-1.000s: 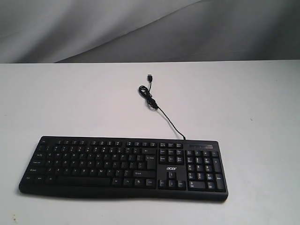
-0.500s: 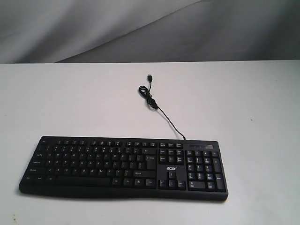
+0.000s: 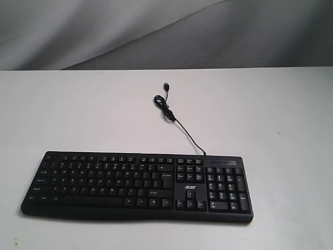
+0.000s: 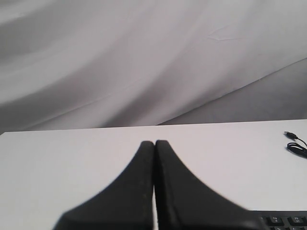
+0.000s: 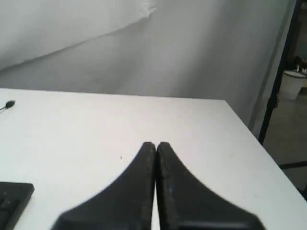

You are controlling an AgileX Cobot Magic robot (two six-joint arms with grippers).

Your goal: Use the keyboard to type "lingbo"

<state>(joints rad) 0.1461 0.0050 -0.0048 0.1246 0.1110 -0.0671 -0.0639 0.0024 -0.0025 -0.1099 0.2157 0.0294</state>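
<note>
The black keyboard with white legends and an "acer" logo lies near the front of the white table. Its thin USB cable curls away toward the back, ending in a loose plug. Neither arm shows in the exterior view. In the left wrist view my left gripper is shut and empty over bare table, with a corner of the keyboard and the cable off to one side. My right gripper is also shut and empty, a keyboard corner beside it.
A grey-white cloth backdrop hangs behind the table. The table's right edge drops off near a dark stand in the right wrist view.
</note>
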